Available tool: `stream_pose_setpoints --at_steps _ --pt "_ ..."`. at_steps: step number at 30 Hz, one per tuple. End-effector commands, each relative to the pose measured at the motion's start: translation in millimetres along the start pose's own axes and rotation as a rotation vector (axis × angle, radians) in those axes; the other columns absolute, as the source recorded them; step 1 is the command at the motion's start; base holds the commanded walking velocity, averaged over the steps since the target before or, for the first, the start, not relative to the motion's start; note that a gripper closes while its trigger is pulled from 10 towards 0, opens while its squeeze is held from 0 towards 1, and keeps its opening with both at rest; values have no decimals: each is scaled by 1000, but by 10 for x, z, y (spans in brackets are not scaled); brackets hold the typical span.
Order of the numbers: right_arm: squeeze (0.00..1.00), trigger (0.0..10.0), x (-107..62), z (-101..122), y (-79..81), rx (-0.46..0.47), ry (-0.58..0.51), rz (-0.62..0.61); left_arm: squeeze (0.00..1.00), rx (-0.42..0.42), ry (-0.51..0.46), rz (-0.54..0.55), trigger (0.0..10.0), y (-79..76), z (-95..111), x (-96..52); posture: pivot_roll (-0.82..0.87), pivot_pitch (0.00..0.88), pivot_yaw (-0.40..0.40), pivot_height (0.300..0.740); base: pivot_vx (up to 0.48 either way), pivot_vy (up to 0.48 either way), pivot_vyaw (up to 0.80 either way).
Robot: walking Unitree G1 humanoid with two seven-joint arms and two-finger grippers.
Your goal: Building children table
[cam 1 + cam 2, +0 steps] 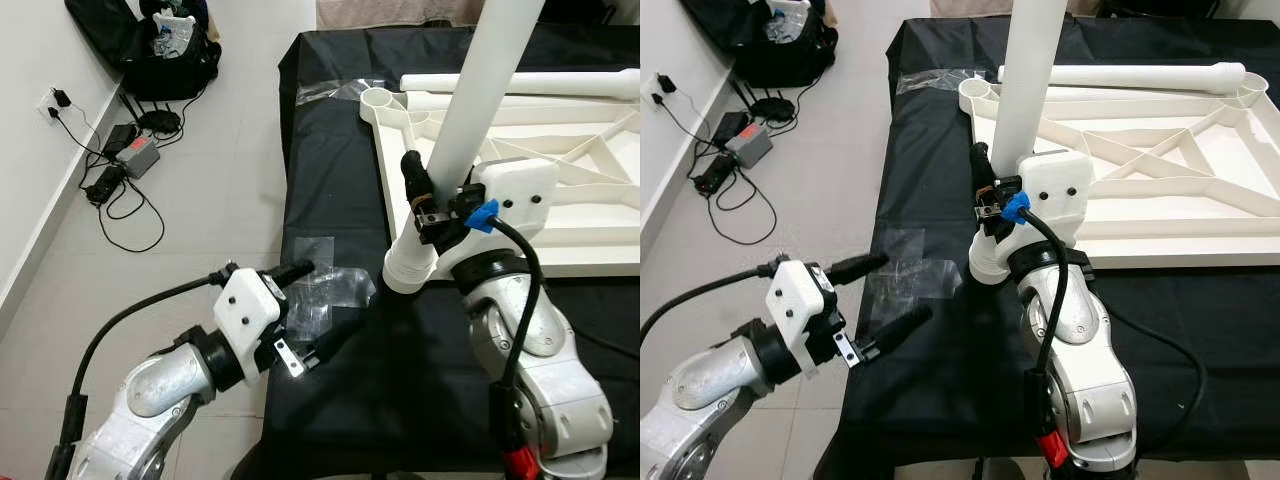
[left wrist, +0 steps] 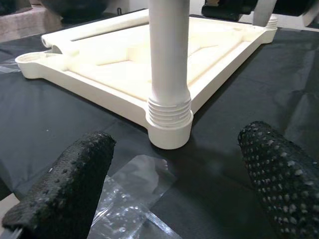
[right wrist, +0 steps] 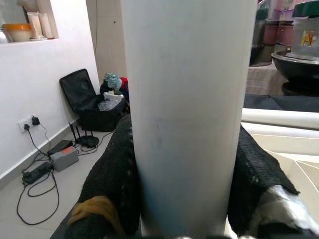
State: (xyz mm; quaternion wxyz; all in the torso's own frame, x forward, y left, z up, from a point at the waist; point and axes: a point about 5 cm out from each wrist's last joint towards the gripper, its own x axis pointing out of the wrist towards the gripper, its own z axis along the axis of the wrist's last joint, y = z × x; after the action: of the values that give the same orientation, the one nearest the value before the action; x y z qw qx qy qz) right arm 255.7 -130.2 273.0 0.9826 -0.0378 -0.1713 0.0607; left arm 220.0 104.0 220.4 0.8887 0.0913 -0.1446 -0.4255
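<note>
Right gripper (image 1: 992,200) clamped around upright leg (image 1: 1025,100), steadying it in tabletop (image 1: 1160,215) corner socket; left gripper (image 1: 880,295) wide open, near, facing leg's base.

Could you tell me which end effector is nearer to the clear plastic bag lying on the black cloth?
The left. The left end effector hangs open right at the clear plastic bag, one finger above it. The right end effector is farther off, shut on the upright white table leg.

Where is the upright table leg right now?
The leg stands in the near left corner socket of the upturned tabletop, clamped by the right pincer.
</note>
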Motion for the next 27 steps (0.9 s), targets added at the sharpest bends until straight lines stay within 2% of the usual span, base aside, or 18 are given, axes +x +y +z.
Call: stream_pose_setpoints --at_steps 1,3,6,7,9,11,12,13,15,17,19,20,22,26,27 --pt "0 10000 -38 -390 -91 -22 230 -69 0 -3 -42 53 10000 177 112 32 17 298 45 740 0 0 0" --pt "0 10000 -32 -379 -89 -21 220 -57 0 11 -141 119 10000 482 403 115 16 297 46 740 0 0 0" --pt "0 10000 -29 -377 -89 -21 217 -56 0 -1 -180 131 10000 570 505 146 18 295 46 740 0 0 0" --pt "0 10000 -24 -374 -85 -22 213 -55 0 -49 -229 120 10000 651 619 195 17 293 47 740 0 0 0" --pt "0 10000 -24 -374 -85 -22 213 -55 0 -49 -229 120 10000 651 619 195 17 293 47 740 0 0 0" --pt "0 10000 -7 -367 -66 -18 208 -54 0 -182 -324 -22 10000 771 891 397 28 290 52 740 0 0 0" --pt "0 10000 -7 -367 -66 -18 208 -54 0 -182 -324 -22 10000 771 891 397 28 290 52 740 0 0 0" --pt "0 10000 -1 -363 -56 -16 208 -54 0 -225 -345 -84 10000 785 970 466 28 290 52 740 0 0 0" --pt "0 10000 -1 -363 -56 -16 208 -54 0 -225 -345 -84 10000 785 970 466 28 290 52 740 0 0 0" --pt "0 10000 7 -362 -32 -13 208 -53 0 -317 -383 -254 10000 772 1129 645 23 285 56 740 0 0 0" --pt "0 10000 17 -355 -11 -9 203 -51 0 -304 -383 -386 10000 801 1283 818 18 283 59 740 0 0 0" --pt "0 10000 17 -355 -11 -9 203 -51 0 -304 -383 -386 10000 801 1283 818 18 283 59 740 0 0 0" --pt "0 10000 32 -341 -9 -8 199 -49 0 -271 -363 -440 10000 871 1393 959 12 283 65 740 0 0 0" --pt "0 10000 47 -326 -18 -8 192 -46 0 -258 -344 -473 10000 921 1432 1025 10 284 68 740 0 0 0" --pt "0 10000 54 -319 -19 -8 189 -45 0 -243 -325 -470 10000 919 1407 1128 9 284 69 740 0 0 0"
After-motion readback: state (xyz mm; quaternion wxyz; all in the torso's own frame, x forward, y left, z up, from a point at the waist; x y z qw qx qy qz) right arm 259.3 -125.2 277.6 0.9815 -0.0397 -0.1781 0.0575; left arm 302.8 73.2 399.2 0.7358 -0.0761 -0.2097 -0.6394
